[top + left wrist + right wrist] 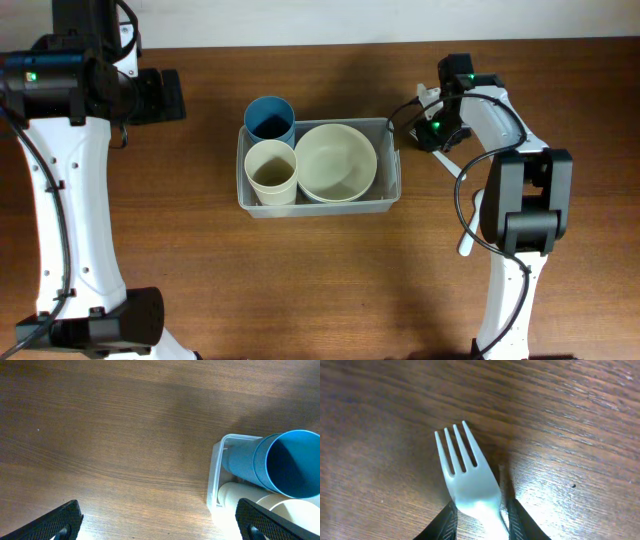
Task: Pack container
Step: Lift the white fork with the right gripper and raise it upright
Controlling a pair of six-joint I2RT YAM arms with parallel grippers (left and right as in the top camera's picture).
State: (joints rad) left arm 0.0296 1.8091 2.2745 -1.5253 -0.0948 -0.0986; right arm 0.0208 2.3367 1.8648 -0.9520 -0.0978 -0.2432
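Observation:
The clear rectangular container stands mid-table, holding a blue cup, a cream cup and a cream bowl. To its right, my right gripper is down at the wood, its jaws closed in on the neck of a white plastic fork that lies tines forward. In the overhead view that gripper sits just off the container's right end. My left gripper hangs wide open and empty over bare wood, left of the container and the blue cup.
The left arm's dark wrist hovers at the back left. The right arm's white links stretch from the front edge toward the container's right side. Bare wooden tabletop lies left of and in front of the container.

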